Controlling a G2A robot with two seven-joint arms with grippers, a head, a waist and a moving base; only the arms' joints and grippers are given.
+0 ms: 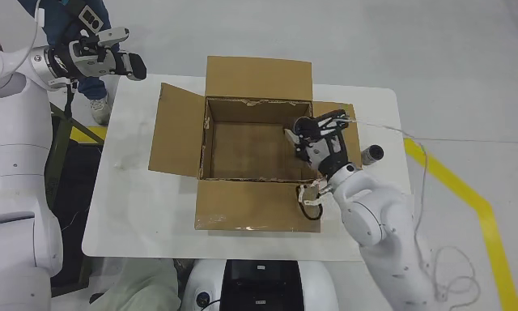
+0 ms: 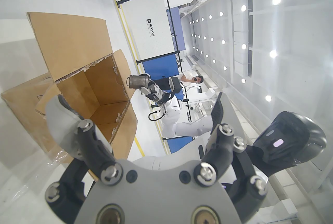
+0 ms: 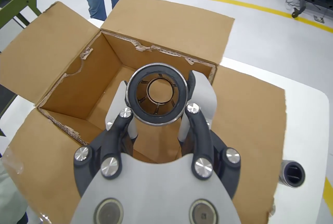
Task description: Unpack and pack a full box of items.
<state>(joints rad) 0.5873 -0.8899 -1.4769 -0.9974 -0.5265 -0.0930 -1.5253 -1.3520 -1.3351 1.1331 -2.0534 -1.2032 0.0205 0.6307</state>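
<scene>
Metal cylinder (image 3: 157, 97), pinched by the right gripper (image 3: 160, 91), hangs over the open cardboard box (image 1: 257, 78) near its right wall. A second cylinder (image 1: 374, 153) lies on the table (image 1: 146, 214) beyond the right flap. Left gripper (image 1: 129, 65): spread, empty, at the table's far-left corner.

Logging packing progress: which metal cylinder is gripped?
The cylinder above the box, clamped in the right gripper; the other cylinder lies on the table beside it.

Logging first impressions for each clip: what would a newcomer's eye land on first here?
First comes the open cardboard box in the middle of the table, with its flaps splayed. Next is the right pincer, shut on a metal cylinder above the box's right side. A second cylinder lies on the table to the right of the box.
</scene>
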